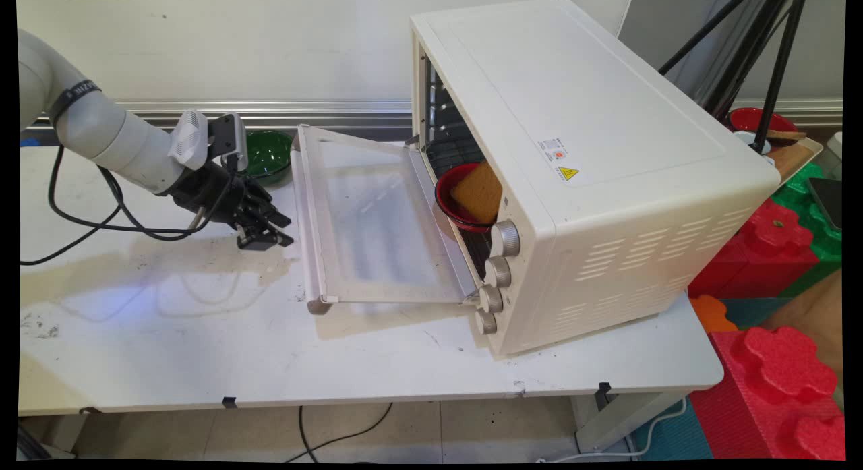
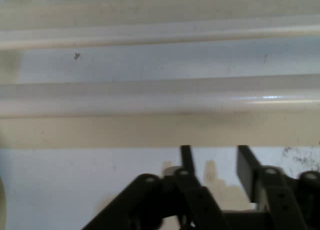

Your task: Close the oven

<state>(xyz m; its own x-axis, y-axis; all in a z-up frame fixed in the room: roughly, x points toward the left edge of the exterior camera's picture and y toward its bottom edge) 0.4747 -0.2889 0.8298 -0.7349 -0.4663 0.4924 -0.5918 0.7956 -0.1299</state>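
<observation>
From where I stand, the cream toaster oven (image 1: pixel 593 153) sits on the right half of the white table (image 1: pixel 202 348). Its glass door (image 1: pixel 371 214) is dropped fully open and lies about level, reaching out from the oven's mouth toward the arm. The black gripper (image 1: pixel 280 230) hangs low over the table just beyond the door's outer edge, near the long handle (image 1: pixel 303 220) that runs along it. As far as I can make out, it is beside the handle and not touching it. In the hand view that handle (image 2: pixel 160 97) lies as a pale bar straight across in front of the gripper (image 2: pixel 215 155). The two jaws stand apart with bare table showing between them, and they grip nothing. Just inside the oven's mouth, on the rack, a red bowl (image 1: pixel 458 200) leans with a tan, sponge-like slab (image 1: pixel 479 190) in it. A green bowl (image 1: pixel 268 156) rests on the table left of the oven, behind the gripper and near the door's far corner. Four knobs (image 1: pixel 497 271) run down the oven's front at its near end.
</observation>
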